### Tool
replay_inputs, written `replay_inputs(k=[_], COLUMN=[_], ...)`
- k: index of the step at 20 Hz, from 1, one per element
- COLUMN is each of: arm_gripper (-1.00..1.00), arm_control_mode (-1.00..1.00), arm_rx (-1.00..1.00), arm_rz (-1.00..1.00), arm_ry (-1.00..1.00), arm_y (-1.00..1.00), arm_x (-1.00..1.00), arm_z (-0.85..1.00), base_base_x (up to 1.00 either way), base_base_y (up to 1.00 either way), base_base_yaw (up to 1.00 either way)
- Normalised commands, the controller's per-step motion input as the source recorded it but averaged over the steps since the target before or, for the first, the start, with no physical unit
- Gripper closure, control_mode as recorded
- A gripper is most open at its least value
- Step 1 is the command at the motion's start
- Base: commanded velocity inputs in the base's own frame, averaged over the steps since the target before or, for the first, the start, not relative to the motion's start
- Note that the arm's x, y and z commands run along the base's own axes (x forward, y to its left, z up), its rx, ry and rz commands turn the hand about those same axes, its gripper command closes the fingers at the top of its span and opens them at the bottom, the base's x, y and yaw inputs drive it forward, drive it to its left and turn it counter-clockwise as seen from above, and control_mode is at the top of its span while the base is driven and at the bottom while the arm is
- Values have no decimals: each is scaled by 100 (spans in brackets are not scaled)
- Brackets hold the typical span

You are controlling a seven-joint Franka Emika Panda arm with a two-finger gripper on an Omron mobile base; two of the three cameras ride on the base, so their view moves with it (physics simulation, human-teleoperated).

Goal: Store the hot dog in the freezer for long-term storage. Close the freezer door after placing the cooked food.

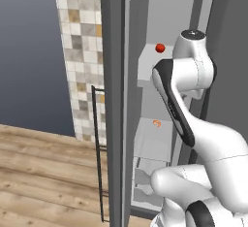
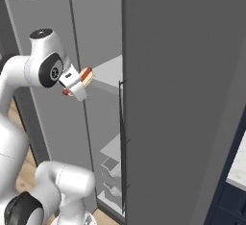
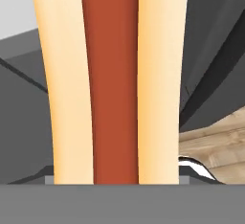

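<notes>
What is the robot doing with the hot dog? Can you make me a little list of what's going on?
holding: the hot dog, shut in the gripper
hot dog look: tan bun with a red-orange sausage down the middle
where it is: held up in front of the open freezer, beside a pale shelf
freezer door: open, swung out to the left
already inside: a small red ball on an upper shelf, a small orange thing lower down
not yet done: hot dog not on a shelf, door not closed

We find no text, no label, no brand, no number, no sign to read, not on the freezer (image 1: 116, 75), its door (image 1: 133, 100), or the hot dog (image 3: 112, 84)
</notes>
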Motion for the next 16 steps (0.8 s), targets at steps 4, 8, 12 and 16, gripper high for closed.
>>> replay_inputs(k=[4, 8, 12, 16], arm_gripper=[100, 100, 100, 100], arm_control_mode=[-100, -100, -100, -100], arm_rx=[0, 0, 0, 0], arm_rz=[0, -1, 0, -1], arm_ry=[3, 12, 14, 17], arm_y=[-33, -23, -13, -6], arm_x=[54, 56, 73, 72], arm_z=[0, 0, 0, 0], base_base_x=[0, 0, 0, 0], base_base_y=[0, 0, 0, 0], base_base_yaw=[0, 0, 0, 0])
